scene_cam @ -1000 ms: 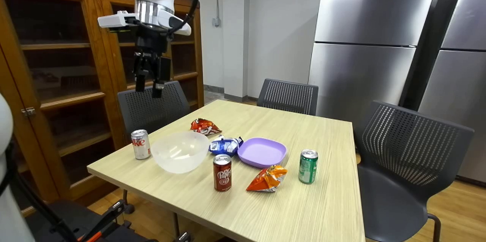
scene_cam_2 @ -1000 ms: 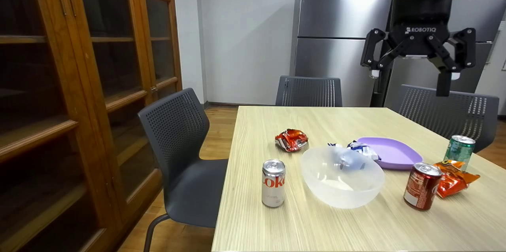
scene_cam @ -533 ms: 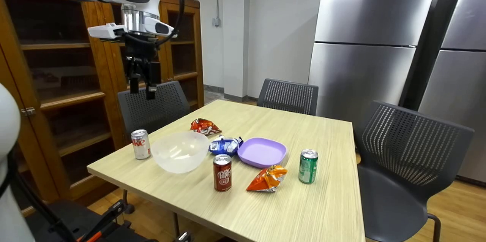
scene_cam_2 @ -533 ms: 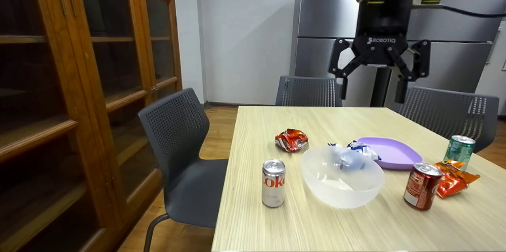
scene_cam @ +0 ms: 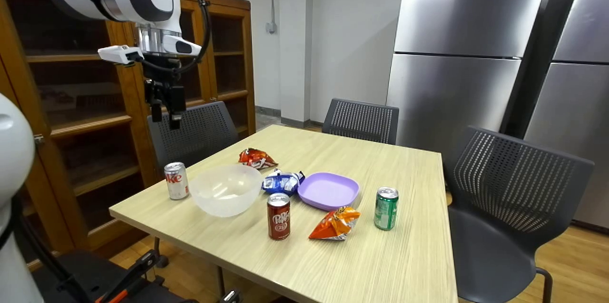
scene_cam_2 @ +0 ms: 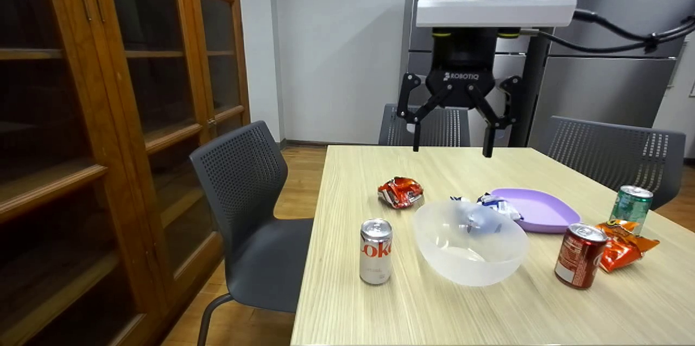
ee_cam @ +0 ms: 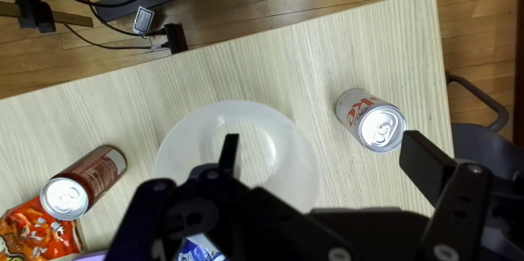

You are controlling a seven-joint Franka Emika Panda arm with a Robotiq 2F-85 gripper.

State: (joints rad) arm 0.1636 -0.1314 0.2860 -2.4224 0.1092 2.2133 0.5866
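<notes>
Gripper (scene_cam_2: 452, 153) aloft with jaws spread and empty; a misaligned descent could topple the silver can (scene_cam_2: 375, 253), upright near the edge of the table (scene_cam_2: 336, 308), or jar the bowl (scene_cam_2: 467, 262) beside it.

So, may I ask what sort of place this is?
Most likely a shared break room or kitchen corner, though I cannot be certain: two large silver refrigerators, chairs around a table, and drink cans standing on it.
</notes>
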